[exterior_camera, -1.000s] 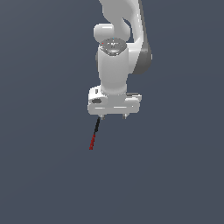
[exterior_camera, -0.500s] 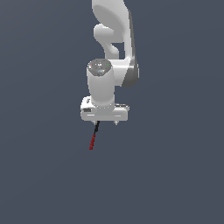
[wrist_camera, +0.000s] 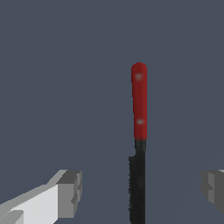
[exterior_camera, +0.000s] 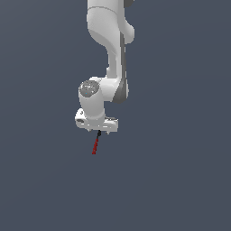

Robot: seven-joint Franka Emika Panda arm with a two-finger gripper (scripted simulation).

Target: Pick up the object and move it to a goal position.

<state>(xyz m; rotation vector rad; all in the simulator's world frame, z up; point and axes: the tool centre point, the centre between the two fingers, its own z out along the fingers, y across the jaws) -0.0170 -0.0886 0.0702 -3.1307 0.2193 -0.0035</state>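
The object (exterior_camera: pixel 95 144) is a very thin knife, dark red at its lower end and black at its upper end, lying on the plain grey floor. My white gripper (exterior_camera: pixel 99 132) hangs right over the knife's black end, which is partly hidden under the hand. In the wrist view the object (wrist_camera: pixel 139 131) runs between my two grey fingertips (wrist_camera: pixel 70 192), which stand wide apart and touch nothing. The gripper (wrist_camera: pixel 142 190) is open around the black half.
Plain dark grey floor (exterior_camera: pixel 180 180) fills both views. The white arm (exterior_camera: pixel 110 49) rises from the hand toward the top of the exterior view.
The hand has moved toward the exterior view's left and come down, and now sits over the knife's black end. The knife has not moved.
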